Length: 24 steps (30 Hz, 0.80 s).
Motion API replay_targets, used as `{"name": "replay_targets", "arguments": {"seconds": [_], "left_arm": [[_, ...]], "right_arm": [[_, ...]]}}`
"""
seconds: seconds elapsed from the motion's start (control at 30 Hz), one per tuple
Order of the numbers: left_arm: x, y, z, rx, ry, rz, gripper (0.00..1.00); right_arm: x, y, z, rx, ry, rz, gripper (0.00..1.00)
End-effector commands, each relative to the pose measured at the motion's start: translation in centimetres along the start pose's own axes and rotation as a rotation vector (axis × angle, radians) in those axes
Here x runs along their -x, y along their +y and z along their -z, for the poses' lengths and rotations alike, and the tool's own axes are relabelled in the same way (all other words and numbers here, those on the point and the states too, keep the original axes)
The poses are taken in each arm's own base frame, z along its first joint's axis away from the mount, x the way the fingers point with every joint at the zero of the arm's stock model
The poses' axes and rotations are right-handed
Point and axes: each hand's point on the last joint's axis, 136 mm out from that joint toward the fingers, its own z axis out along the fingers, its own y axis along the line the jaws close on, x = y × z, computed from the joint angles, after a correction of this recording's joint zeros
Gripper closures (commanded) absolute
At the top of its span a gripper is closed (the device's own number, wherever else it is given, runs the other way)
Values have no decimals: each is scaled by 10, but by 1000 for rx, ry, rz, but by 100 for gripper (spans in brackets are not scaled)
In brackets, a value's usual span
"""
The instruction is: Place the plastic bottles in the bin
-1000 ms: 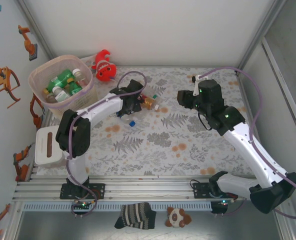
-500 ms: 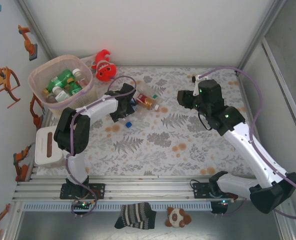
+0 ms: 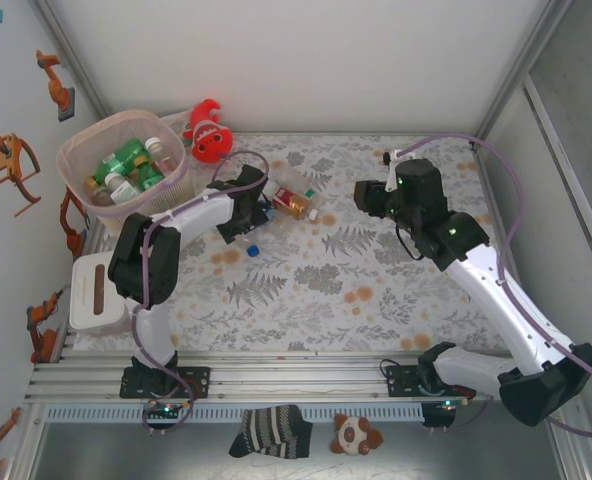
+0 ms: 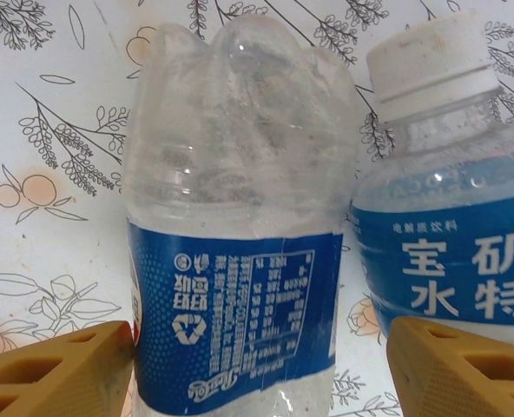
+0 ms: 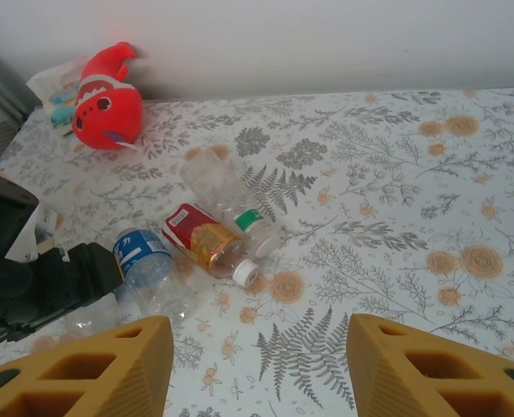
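A clear crushed plastic bottle (image 4: 235, 217) with a blue label lies between the yellow fingers of my left gripper (image 4: 259, 369). The left finger (image 4: 57, 369) is against it and the right finger (image 4: 461, 365) stands a little apart, so the jaws are open. A second blue-labelled bottle (image 4: 448, 226) with a white cap lies just to its right. From above, my left gripper (image 3: 248, 212) is beside a red-labelled bottle (image 3: 294, 203). The pale-pink bin (image 3: 81, 150) at the back left holds several bottles. My right gripper (image 5: 257, 365) hovers open over the cloth, short of three bottles (image 5: 203, 243).
A red-orange fish plush (image 3: 208, 132) lies against the back wall next to the bin. A blue cap (image 3: 254, 249) is on the end of a clear bottle under my left gripper. A white block (image 3: 96, 290) sits at the table's left edge. The enclosure walls stand close on each side.
My left arm has shifted a little to the left, its jaws have widened, and the blue cap has slid slightly left. The right arm has not moved.
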Motion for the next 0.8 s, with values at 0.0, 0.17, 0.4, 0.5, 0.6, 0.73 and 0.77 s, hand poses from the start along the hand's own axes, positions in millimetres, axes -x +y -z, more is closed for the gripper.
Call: {"name": "replay_targets", "arguments": {"seconds": [0.0, 0.17, 0.4, 0.5, 0.6, 0.73, 0.77], "left_arm": [[-7, 7, -13, 30, 32, -2, 24], [-11, 6, -20, 23, 46, -6, 26], [-10, 6, -18, 15, 44, -13, 31], [-6, 6, -13, 7, 30, -17, 33], [-2, 3, -5, -9, 19, -14, 35], [5, 0, 12, -42, -4, -9, 36], [7, -1, 18, -52, -13, -9, 36]], "right_arm": [[14, 5, 5, 12, -34, 12, 46], [13, 4, 5, 9, -33, 11, 46], [13, 4, 3, 9, -29, 10, 46], [14, 5, 2, 10, -31, 12, 46], [16, 5, 2, 11, -35, 16, 46], [15, 5, 1, 7, -33, 20, 46], [14, 5, 1, 7, -32, 19, 46]]}}
